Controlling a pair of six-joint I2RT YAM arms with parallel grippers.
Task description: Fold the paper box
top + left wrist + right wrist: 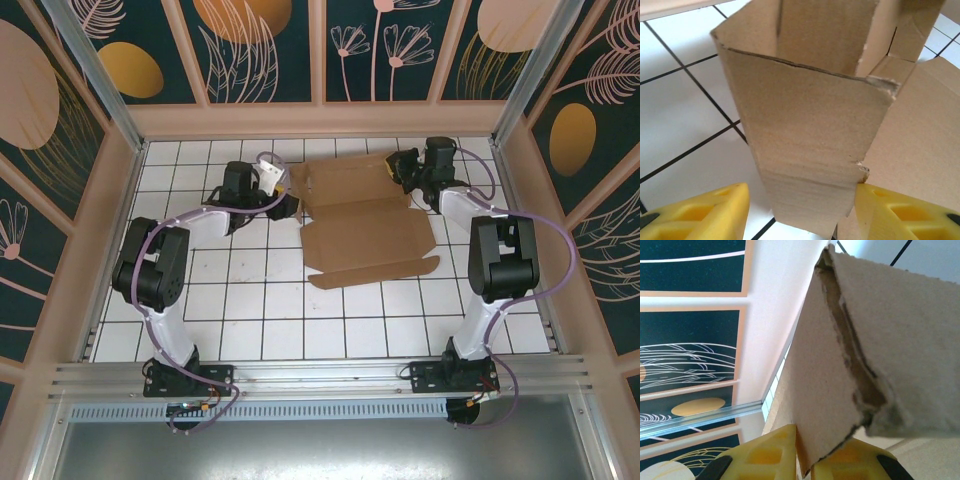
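The paper box point(362, 228) is a brown cardboard sheet with flaps, lying partly unfolded on the white tiled table, its back panel raised. My left gripper point(289, 207) is at the sheet's left edge. In the left wrist view a raised side flap point(810, 130) stands between the yellow fingers point(715, 212) of the left gripper point(800, 205). The right finger touches the flap's edge and a gap shows on the left, so the gripper is open. My right gripper point(401, 168) is at the back right corner. Its jaws point(805, 452) pinch a torn-edged cardboard flap point(825, 385).
The tiled table point(250, 320) is fenced by dark walls with pale frames point(320, 118) at the back and sides, close behind the right gripper. An aluminium rail point(320, 375) runs along the near edge by the arm bases. Bare tiles lie in front of the sheet.
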